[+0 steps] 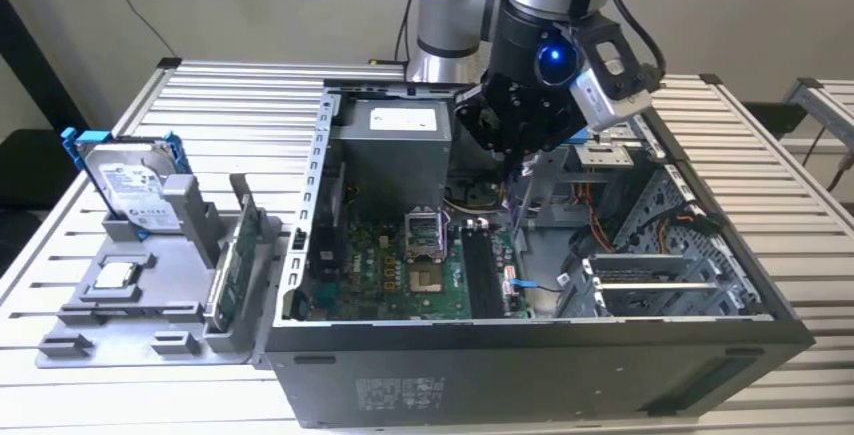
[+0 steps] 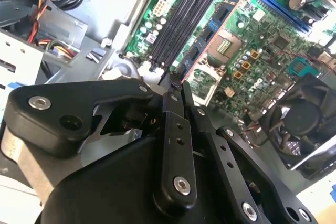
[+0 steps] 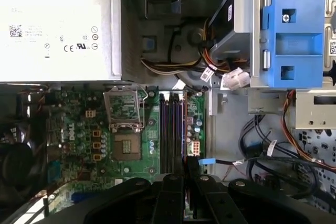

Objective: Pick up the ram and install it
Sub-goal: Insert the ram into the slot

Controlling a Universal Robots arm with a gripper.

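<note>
My gripper (image 1: pixel 518 155) hangs over the open computer case (image 1: pixel 747 285), shut on the ram (image 1: pixel 513 205), a thin dark stick pointing down toward the motherboard (image 1: pixel 400 275). In the second wrist view the ram (image 2: pixel 210 35) reaches from the closed fingertips (image 2: pixel 176 83) toward the board, beside the black memory slots (image 2: pixel 186 14). The first wrist view shows the ram's (image 3: pixel 191 167) end well past the gripper (image 3: pixel 184 182), near the upper end of the slots (image 3: pixel 170 129). The ram is above the slots, not seated.
The power supply (image 1: pixel 390 140) fills the back of the case, with loose cables (image 1: pixel 641 245) and drive cages on the exterior view's right. A grey fixture (image 1: pixel 134 305) on the exterior view's left holds a hard drive (image 1: pixel 134 180) in a blue bracket, a green board (image 1: pixel 234 265) on edge and a processor (image 1: pixel 118 275).
</note>
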